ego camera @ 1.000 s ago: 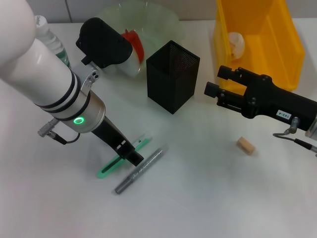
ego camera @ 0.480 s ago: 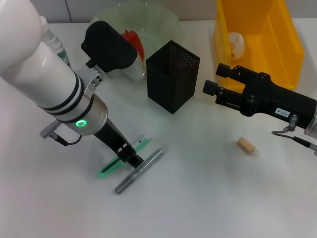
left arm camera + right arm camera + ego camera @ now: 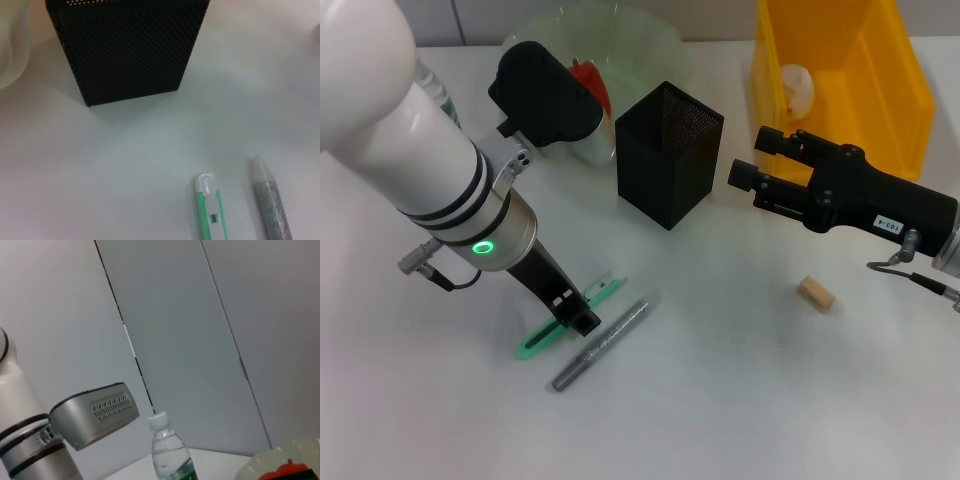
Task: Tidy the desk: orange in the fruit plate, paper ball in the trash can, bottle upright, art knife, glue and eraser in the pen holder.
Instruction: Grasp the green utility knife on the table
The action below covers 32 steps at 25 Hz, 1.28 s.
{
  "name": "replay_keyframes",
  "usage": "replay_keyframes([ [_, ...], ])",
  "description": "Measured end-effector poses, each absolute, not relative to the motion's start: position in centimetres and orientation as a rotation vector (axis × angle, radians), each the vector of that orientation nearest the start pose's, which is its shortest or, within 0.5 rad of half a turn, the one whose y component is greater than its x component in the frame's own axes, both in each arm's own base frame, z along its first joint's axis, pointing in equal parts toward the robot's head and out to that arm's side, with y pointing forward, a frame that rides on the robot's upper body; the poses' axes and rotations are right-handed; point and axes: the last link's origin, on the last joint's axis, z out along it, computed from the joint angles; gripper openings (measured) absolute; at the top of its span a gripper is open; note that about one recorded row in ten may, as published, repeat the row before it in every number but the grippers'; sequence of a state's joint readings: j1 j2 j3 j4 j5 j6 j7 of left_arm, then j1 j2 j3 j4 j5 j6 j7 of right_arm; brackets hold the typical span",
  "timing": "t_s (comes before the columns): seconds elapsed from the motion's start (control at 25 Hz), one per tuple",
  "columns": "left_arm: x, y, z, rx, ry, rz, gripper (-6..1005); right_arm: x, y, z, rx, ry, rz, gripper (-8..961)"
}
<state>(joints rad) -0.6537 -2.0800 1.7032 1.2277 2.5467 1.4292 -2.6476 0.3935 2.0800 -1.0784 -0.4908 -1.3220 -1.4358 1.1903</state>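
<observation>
My left jaws (image 3: pixel 585 322) sit low over the green art knife (image 3: pixel 570 318), lower left of the head view on the white worktop (image 3: pixel 740 400). Its long axis runs diagonally, pointing up-right toward the black pen holder (image 3: pixel 669 153), grey glue stick (image 3: pixel 603 343) just beside. Whether my left jaws are spread, I cannot tell. Right jaws (image 3: pixel 752 165) hover farther off.

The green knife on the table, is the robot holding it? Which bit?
Cannot tell for sure. The left gripper is down on the middle of the green art knife, which lies flat on the table. The right gripper holds nothing.
</observation>
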Motion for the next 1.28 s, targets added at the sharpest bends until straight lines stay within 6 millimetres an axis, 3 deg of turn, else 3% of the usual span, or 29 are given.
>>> replay_keyframes([
  [0.2,-16.72,33.65,-6.71,-2.71,-0.762,0.682,577,25.87,31.15,-2.45,-2.444,0.672,1.092,730],
  [1.28,-16.91,33.64,-6.74,-2.711,-0.739,0.717,573,25.59,31.62,-2.5,-2.446,0.663,1.082,730],
])
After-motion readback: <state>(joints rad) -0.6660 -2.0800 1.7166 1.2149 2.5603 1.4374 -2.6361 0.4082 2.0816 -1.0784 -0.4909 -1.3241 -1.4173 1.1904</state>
